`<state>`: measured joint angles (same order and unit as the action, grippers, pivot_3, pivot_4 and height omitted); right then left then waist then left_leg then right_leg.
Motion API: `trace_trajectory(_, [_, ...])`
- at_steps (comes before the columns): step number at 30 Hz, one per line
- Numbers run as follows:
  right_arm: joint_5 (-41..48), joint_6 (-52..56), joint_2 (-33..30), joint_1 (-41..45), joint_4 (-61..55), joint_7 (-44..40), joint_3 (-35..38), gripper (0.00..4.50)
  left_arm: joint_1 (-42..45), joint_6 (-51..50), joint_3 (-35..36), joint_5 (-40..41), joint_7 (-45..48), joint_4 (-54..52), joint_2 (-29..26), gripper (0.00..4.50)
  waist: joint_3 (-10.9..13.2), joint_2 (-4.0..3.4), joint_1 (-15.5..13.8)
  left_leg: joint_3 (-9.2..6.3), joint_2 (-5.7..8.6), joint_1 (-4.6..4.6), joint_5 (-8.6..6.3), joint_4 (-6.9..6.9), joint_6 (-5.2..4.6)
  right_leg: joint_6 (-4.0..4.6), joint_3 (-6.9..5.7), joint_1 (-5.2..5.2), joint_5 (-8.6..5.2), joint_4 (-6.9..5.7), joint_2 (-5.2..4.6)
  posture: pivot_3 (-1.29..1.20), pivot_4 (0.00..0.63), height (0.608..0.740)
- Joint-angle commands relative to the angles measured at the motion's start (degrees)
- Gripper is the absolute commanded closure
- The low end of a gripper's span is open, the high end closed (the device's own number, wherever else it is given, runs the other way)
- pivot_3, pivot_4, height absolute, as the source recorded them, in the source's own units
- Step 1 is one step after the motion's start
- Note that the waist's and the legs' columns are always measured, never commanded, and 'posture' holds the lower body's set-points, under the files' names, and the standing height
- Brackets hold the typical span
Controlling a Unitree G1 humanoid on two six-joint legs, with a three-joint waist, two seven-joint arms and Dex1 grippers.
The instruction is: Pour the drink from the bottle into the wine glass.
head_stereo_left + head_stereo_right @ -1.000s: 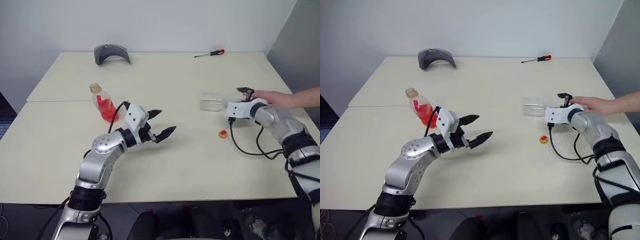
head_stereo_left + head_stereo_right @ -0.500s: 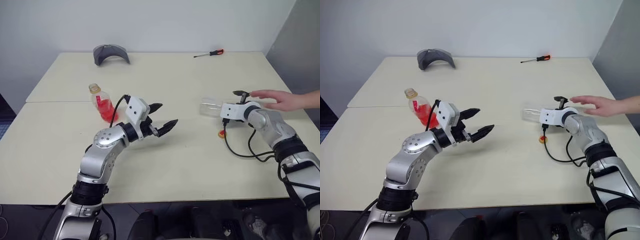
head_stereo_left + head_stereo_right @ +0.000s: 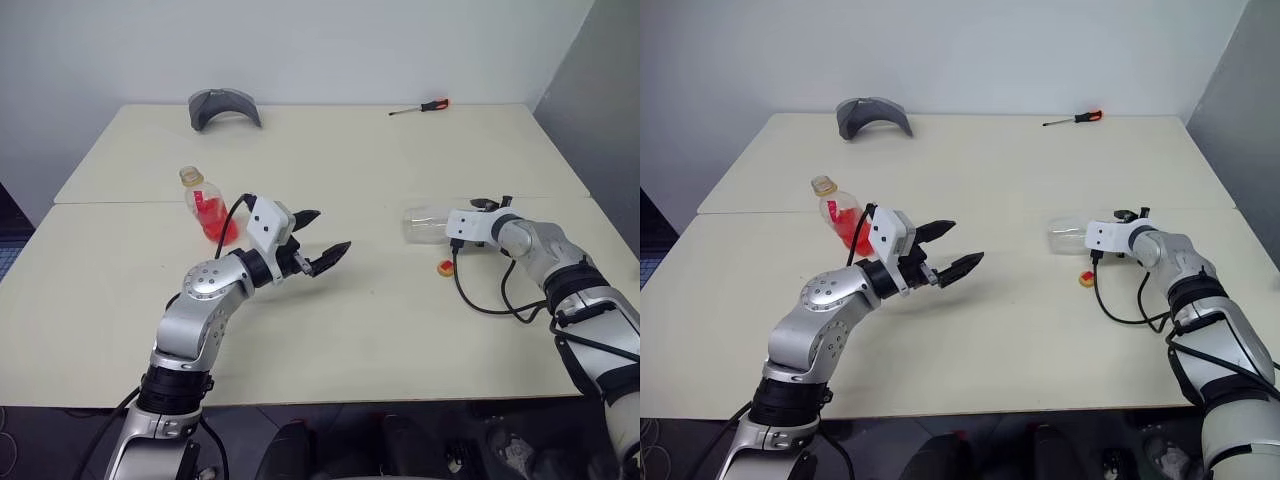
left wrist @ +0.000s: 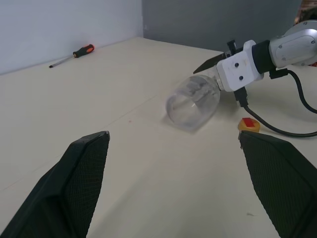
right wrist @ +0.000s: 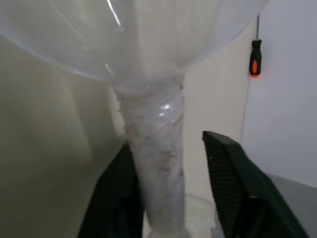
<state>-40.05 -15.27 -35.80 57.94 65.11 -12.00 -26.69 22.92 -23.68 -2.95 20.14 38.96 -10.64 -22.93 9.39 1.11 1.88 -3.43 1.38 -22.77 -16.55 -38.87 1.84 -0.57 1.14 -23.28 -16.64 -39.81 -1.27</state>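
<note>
Right gripper (image 3: 1118, 222) closed its fingers around the stem of the wine glass (image 3: 425, 224); left gripper (image 3: 322, 238) hung wide open, holding nothing.

In the right wrist view the two black fingers (image 5: 233, 188) sat either side of the glass stem, one looked touching, the other had a small gap. The glass lay on its side on the table (image 3: 380, 330) at right, bowl pointing left. A small yellow-and-red cap (image 3: 445, 267) lay just near of it. The left gripper hovered above mid-table, pointing right. The bottle (image 3: 205, 205) stood upright, uncapped, at left just behind the left arm, with red drink (image 3: 212, 222) in its lower part. A screwdriver (image 3: 420, 106) and a grey curved thing (image 3: 223, 106) lay at the far edge.
</note>
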Motion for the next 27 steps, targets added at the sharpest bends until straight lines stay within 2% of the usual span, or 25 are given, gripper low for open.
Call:
trace_trajectory(1, [-1.0,-1.4,-0.7,3.3,-1.2,2.8,-0.4,4.02,-0.2,-0.1,1.2,0.9,-0.3,-3.1,-0.4,0.0,0.0,-0.01,0.0,-0.01,0.0,0.0,0.0,0.0,0.0,0.0,0.0,0.0,0.0,0.0,0.0,0.0,0.15,0.74])
trace_trajectory(2, [-1.1,-1.7,-0.7,3.5,-1.4,3.2,-0.4,4.29,-0.6,-0.3,1.2,1.0,-0.3,-3.5,-0.5,0.0,0.0,-0.02,0.0,0.0,0.0,0.0,0.0,0.0,0.0,0.0,0.01,-0.01,0.0,-0.01,0.0,0.0,0.15,0.74])
trace_trajectory(9, [4.4,-8.2,4.3,5.4,-3.9,4.9,3.5,4.32,-5.6,-5.0,4.0,2.8,-3.2,-8.8,-1.0,0.0,0.0,-0.02,0.5,0.01,-0.06,0.03,0.0,0.04,0.0,0.0,0.02,-0.03,0.0,-0.02,0.04,0.0,0.15,0.74])
trace_trajectory(13, [23.2,-8.9,15.9,4.6,-8.4,-6.2,14.3,4.32,-16.4,-12.8,9.3,6.9,-8.3,-18.3,-1.3,0.0,0.0,-0.03,2.1,0.05,-0.15,0.1,0.0,0.07,0.0,0.01,0.13,-0.04,0.0,-0.03,0.1,0.0,0.15,0.74])
trace_trajectory(15, [36.1,-1.6,23.8,2.9,-13.3,-14.5,20.9,4.32,-22.9,-17.0,12.7,9.4,-13.4,-24.2,0.9,0.0,0.0,-0.03,2.5,0.06,-0.2,0.11,0.0,0.11,0.0,0.02,0.1,-0.06,-0.02,-0.07,0.12,0.0,0.15,0.74])
trace_trajectory(17, [45.4,6.4,30.0,1.4,-18.2,-18.2,25.8,4.32,-29.0,-18.1,14.7,10.0,-16.5,-29.0,2.3,0.0,0.0,-0.03,2.5,-0.02,-0.26,0.08,-0.02,0.11,-0.02,0.03,-0.02,-0.05,-0.02,-0.07,0.12,0.0,0.15,0.74])
trace_trajectory(23, [52.3,15.0,39.5,-2.1,-23.3,-15.9,29.2,4.32,-40.7,-18.3,16.4,9.3,-23.1,-35.9,5.9,0.0,0.0,-0.01,-1.0,-0.22,-0.01,0.07,-0.19,0.02,-0.3,0.03,-0.19,0.06,-0.01,-0.06,-0.08,0.0,0.15,0.74])
trace_trajectory(27, [51.5,12.8,43.0,-4.0,-21.3,-14.4,28.5,4.32,-45.6,-14.7,15.7,6.3,-25.1,-38.8,6.7,0.0,0.0,-0.02,-1.1,-0.21,0.03,0.07,-0.18,0.01,-0.3,0.04,-0.18,0.04,-0.01,-0.05,-0.08,0.0,0.15,0.74])
